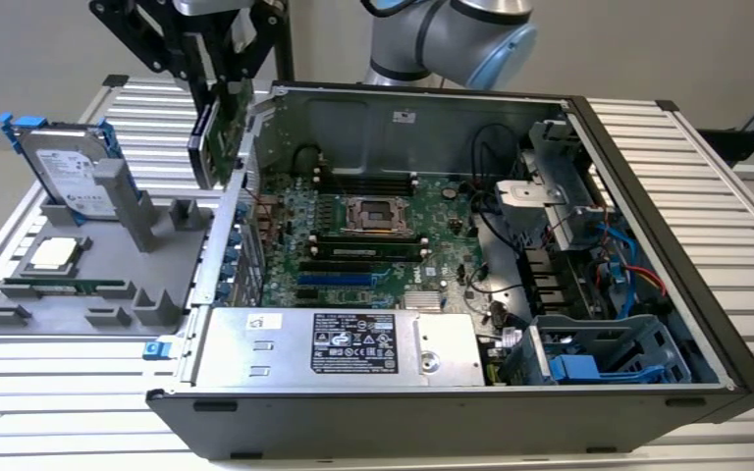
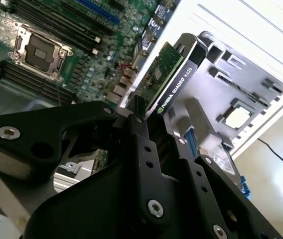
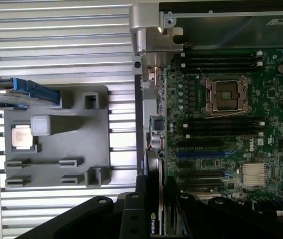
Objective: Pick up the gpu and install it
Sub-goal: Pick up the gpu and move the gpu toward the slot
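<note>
The gpu (image 1: 217,137), a thin card with a green board and a black cooler face, hangs on edge in my gripper (image 1: 224,93), which is shut on its upper end. It hovers over the left wall of the open computer case (image 1: 613,128), above the motherboard's (image 1: 350,235) left edge. In the second wrist view the gpu (image 2: 169,79) sticks out past the black fingers (image 2: 139,134), with the board below it. The first wrist view has the gpu (image 3: 154,221) edge on between the fingers (image 3: 131,214). The blue slots (image 1: 338,280) lie lower on the board.
A grey fixture tray (image 1: 36,319) on the exterior view's left holds a silver hard drive with blue rails (image 1: 70,167), a processor chip (image 1: 56,253) and a memory stick (image 1: 63,287). A power supply (image 1: 338,343) and drive cages (image 1: 600,353) fill the case's near side.
</note>
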`<state>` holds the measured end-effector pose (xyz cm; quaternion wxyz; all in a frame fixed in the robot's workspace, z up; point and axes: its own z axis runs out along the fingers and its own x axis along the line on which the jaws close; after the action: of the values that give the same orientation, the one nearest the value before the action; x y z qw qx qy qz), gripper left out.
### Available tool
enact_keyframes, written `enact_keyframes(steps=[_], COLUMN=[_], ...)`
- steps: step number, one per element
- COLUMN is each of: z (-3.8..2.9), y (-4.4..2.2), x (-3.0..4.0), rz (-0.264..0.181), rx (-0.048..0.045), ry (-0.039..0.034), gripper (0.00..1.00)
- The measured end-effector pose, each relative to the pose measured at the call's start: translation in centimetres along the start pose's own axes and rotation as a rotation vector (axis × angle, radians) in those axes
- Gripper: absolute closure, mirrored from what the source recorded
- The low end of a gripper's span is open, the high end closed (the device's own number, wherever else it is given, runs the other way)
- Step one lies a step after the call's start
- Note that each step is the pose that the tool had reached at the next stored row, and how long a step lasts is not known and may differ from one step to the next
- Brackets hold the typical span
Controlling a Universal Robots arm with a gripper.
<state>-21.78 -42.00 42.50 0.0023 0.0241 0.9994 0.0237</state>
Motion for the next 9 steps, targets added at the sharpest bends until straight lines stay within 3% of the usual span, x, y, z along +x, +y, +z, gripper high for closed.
enact_keyframes(steps=[9], z=[0.01], y=[0.06], x=[-1.2], rz=[0.0], rx=[0.0], ry=[0.0], gripper=[1.0])
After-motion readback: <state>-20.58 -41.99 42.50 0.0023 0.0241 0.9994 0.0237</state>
